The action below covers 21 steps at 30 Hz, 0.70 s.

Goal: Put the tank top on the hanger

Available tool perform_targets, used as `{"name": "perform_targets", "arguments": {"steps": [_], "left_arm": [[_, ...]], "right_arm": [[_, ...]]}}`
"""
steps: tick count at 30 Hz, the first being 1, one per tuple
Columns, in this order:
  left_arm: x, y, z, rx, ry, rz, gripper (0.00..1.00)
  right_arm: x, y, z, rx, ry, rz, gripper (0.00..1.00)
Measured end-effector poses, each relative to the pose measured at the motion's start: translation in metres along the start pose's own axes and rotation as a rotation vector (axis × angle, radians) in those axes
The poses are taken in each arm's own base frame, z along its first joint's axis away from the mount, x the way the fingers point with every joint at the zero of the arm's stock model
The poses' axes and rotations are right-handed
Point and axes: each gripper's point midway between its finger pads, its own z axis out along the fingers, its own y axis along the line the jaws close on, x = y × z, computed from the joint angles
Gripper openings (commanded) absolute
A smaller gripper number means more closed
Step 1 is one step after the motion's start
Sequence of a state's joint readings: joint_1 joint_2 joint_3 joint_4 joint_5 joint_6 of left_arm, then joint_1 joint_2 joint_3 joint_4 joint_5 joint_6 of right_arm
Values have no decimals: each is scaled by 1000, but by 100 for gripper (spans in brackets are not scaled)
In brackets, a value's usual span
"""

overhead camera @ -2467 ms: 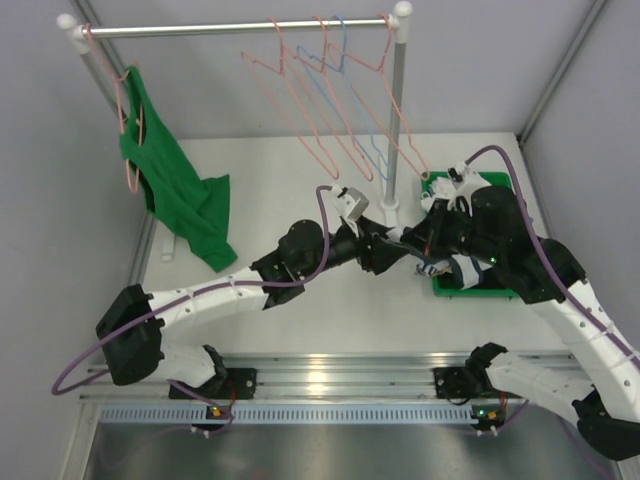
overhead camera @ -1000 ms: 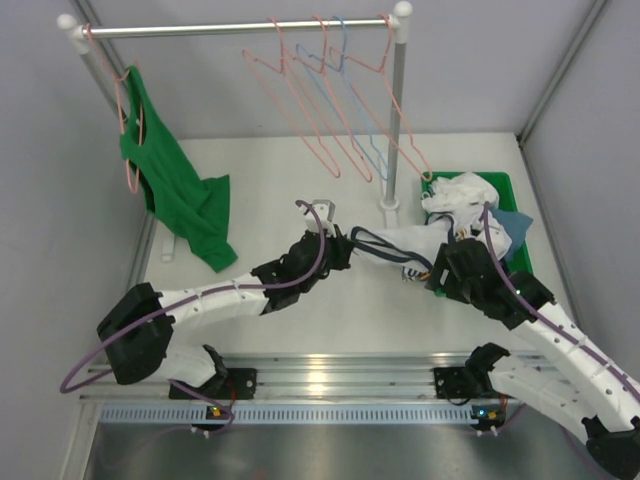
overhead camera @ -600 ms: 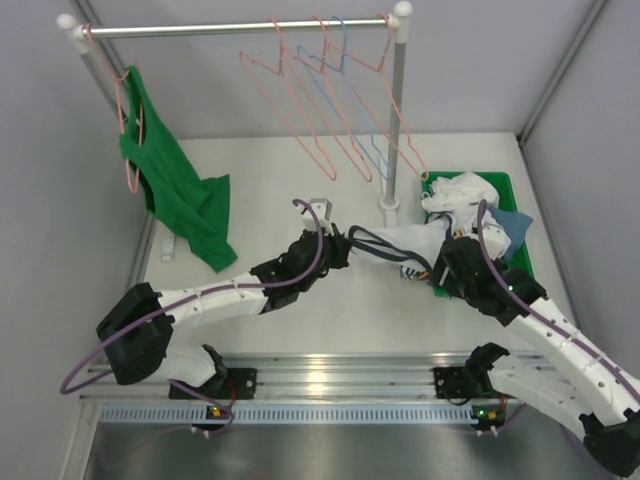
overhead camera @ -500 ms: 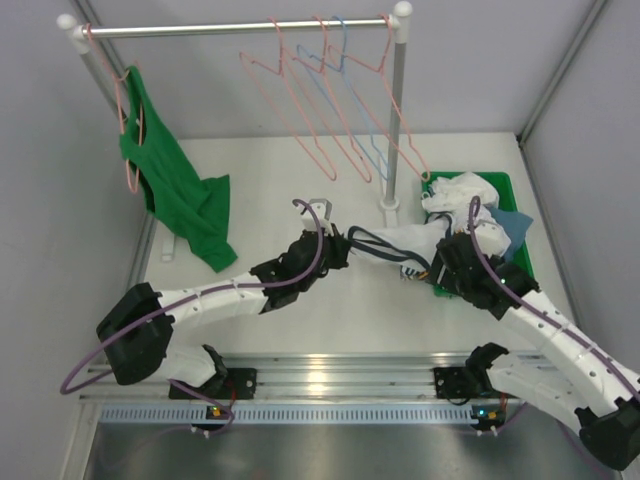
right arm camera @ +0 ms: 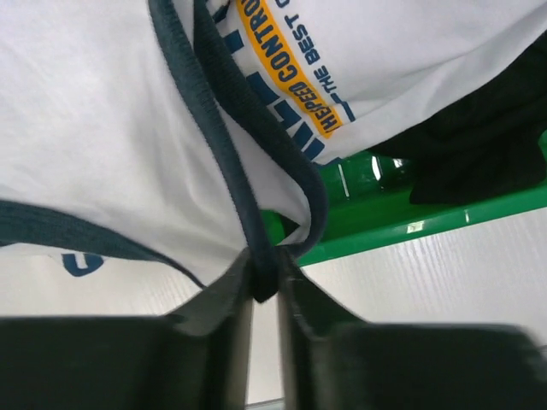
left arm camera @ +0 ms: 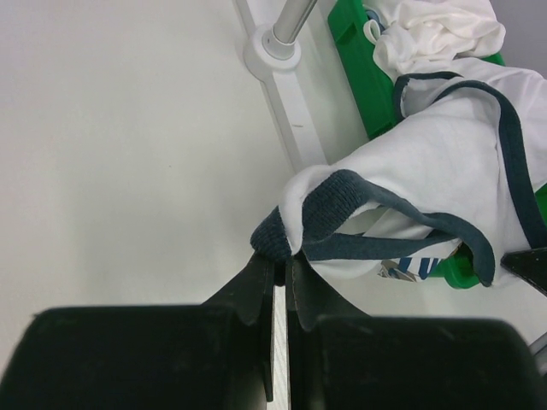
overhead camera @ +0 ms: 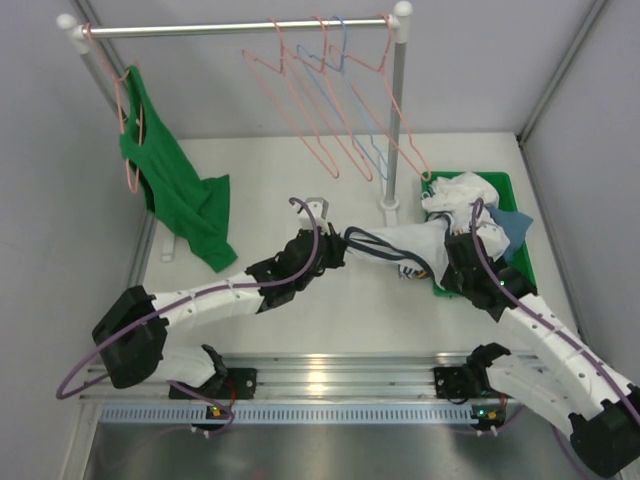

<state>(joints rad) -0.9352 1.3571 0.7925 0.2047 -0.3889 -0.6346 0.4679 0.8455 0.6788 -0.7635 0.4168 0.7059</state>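
Tank top point(left arm camera: 444, 145) pinched by left gripper point(left arm camera: 278, 265), right gripper point(right arm camera: 263, 278) (graphic point(right arm camera: 282, 77) mostly hidden)

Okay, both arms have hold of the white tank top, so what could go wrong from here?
1. The left gripper and right gripper pinch the white tank top with navy trim only by that thin trim, at their fingertips; pulling apart could slip it free.
2. The shirt drapes over the green plastic bin's rim, next to another crumpled white garment; lifting might snag on the rim or drag that garment out.
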Motion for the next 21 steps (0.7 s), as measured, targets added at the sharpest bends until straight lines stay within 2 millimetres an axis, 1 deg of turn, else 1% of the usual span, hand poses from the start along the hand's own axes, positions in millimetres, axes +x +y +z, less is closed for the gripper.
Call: {"name": "perform_targets", "arguments": {"steps": [2, 3, 5, 7, 11, 13, 17, 19, 21], "left_arm": [[-1, -1, -1, 7, 0, 1, 0], [-2, -2, -2, 9, 0, 3, 0], [-4, -3, -4, 16, -2, 8, 0], [-8, -4, -9, 27, -4, 17, 0], [-28, -13, -28, 75, -35, 40, 0], [-42, -20, -41, 115, -64, 53, 0], [-74, -38, -68, 203, -115, 88, 0], [-87, -46, -82, 246, -139, 101, 0], [-99, -53, -98, 289, -158, 119, 0]], "right_arm": [[-2, 3, -3, -23, -8, 8, 0], [-3, 4, -6, -30, -8, 8, 0], [-12, 7, -14, -48, -21, 13, 0], [-31, 15, -31, -85, -59, 29, 0], [-84, 33, -84, -210, -184, 83, 0], [-106, 39, -110, -272, -242, 105, 0], [-134, 43, -155, -357, -312, 125, 0], [-145, 45, -176, -402, -339, 126, 0], [-152, 47, -192, -443, -356, 122, 0]]}}
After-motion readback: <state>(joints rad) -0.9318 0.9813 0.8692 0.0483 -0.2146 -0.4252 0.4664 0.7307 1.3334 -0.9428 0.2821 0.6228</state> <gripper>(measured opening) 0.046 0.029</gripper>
